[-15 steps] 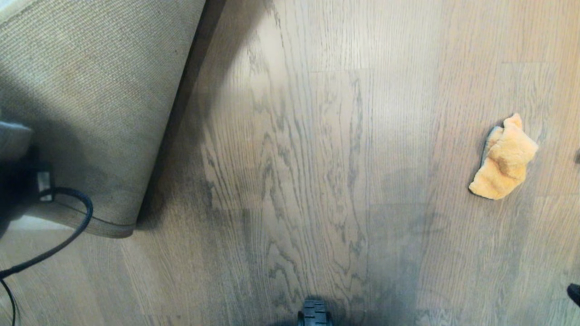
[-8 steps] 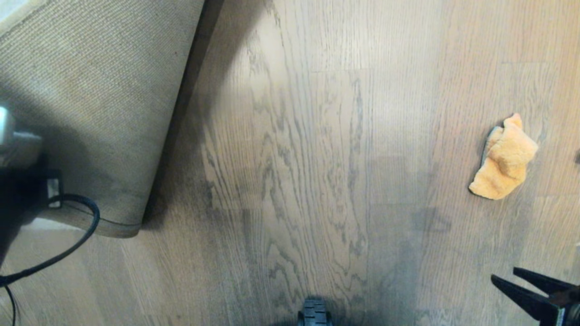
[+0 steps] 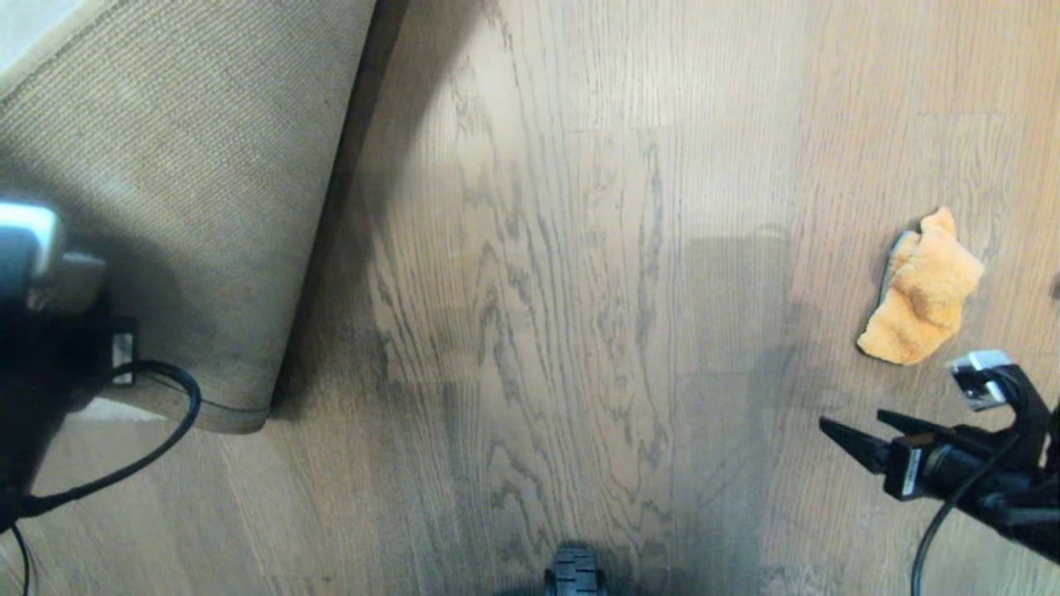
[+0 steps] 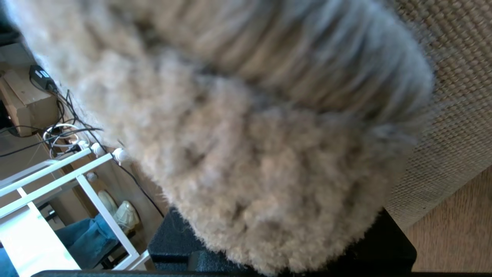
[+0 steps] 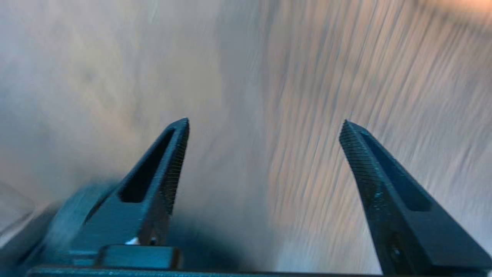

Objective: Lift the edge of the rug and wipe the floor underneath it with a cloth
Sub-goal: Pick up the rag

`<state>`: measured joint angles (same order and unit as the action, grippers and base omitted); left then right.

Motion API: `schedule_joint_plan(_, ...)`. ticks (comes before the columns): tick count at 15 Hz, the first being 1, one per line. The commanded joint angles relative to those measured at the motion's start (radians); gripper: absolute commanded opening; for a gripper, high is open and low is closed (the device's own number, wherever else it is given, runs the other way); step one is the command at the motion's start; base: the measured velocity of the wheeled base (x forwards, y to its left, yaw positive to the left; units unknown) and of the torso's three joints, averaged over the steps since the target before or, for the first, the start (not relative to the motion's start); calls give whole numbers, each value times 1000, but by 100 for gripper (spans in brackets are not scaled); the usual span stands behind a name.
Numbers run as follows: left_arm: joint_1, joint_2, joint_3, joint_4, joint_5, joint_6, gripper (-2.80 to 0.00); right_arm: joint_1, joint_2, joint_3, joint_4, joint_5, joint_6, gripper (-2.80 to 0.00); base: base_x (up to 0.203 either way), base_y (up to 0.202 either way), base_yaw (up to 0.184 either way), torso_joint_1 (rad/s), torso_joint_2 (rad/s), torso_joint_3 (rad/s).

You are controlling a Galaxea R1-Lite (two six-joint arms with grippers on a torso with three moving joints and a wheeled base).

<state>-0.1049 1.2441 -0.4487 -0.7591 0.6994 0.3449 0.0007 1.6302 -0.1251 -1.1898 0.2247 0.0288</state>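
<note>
The rug edge [image 3: 236,410] is lifted and folded back at the left, its tan woven mesh backing [image 3: 182,182] facing up. My left gripper [image 4: 280,250] is shut on it; the fluffy pale pile [image 4: 250,154] fills the left wrist view between the black fingers [image 4: 388,246]. In the head view, bare wood-grain floor [image 3: 563,290] lies to the right of the fold. The orange-tan cloth [image 3: 923,290] lies crumpled on the floor at the right. My right gripper [image 3: 853,422] hovers just near of the cloth, apart from it, open and holding nothing [image 5: 265,122].
A black cable [image 3: 124,463] loops from the left arm over the floor below the rug corner. Part of the robot's base [image 3: 574,575] shows at the bottom middle. The left wrist view shows a white frame [image 4: 77,169], cables and a cardboard box [image 4: 23,100] beyond the rug.
My right gripper has come into the head view from the lower right and its fingers have spread open. The left arm and the held rug corner have crept slightly to the right.
</note>
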Motion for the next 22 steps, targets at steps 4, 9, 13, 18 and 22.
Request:
schedule_joint_plan(4, 5, 35, 16, -3, 3, -8, -280, -85, 140, -28, -252, -2, -63, 0, 0, 0, 0, 0, 0, 0)
schedule_joint_plan(9, 5, 35, 36, -3, 6, -32, -280, -147, 94, -65, -247, -2, -93, 0, 0, 0, 0, 0, 0, 0)
schedule_joint_plan(13, 5, 32, 38, -3, 12, -32, -280, -228, 104, -174, -231, -1, -134, 0, 0, 0, 0, 0, 0, 0)
schedule_joint_plan(18, 5, 32, 53, -3, 19, -40, -280, -235, 162, -292, -233, -2, -139, 0, 0, 0, 0, 0, 0, 0)
schedule_joint_plan(22, 5, 34, 53, -5, 19, -40, -280, -235, 201, -339, -238, -2, -139, 0, 0, 0, 0, 0, 0, 0)
